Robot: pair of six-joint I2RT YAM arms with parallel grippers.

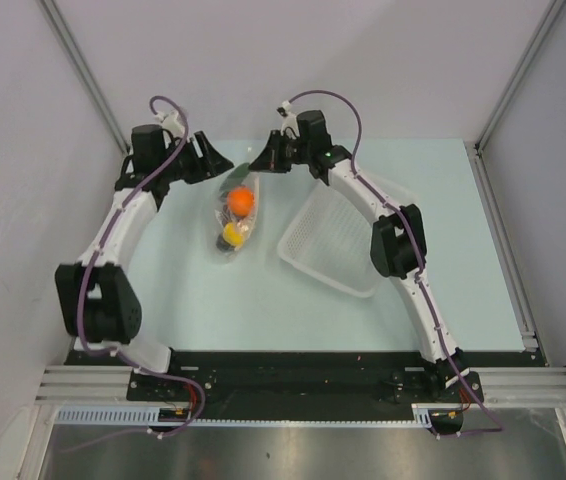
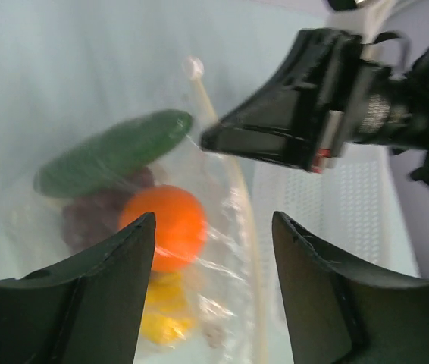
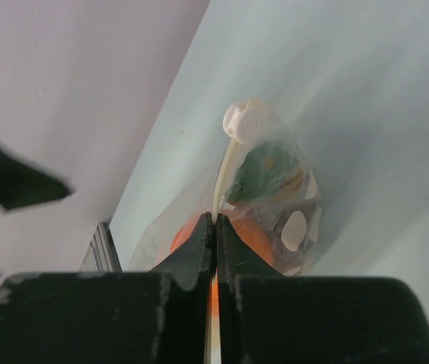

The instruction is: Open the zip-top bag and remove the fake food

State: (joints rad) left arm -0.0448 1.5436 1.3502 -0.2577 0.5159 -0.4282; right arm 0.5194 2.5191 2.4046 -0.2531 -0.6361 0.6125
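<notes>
Pinching the zip-top bag (image 1: 235, 228) at its far end, left of the basket (image 1: 328, 250), our right gripper (image 3: 215, 220) was clenched shut. We judged our released left gripper (image 2: 214, 224) should catch the opposite lip, then pull gently.

cucumber (image 2: 116, 152): blurred, left wrist view
basket (image 1: 313, 245): partly under right arm (image 1: 395, 245)
bag (image 3: 271, 178): lower part behind right gripper (image 3: 215, 227)

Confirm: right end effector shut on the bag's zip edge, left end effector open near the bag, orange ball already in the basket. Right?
No. The orange ball is inside the zip-top bag, not in the basket; the left wrist view shows it. The rest stands: right end effector shut on the zip edge, left end effector open near it.
</notes>
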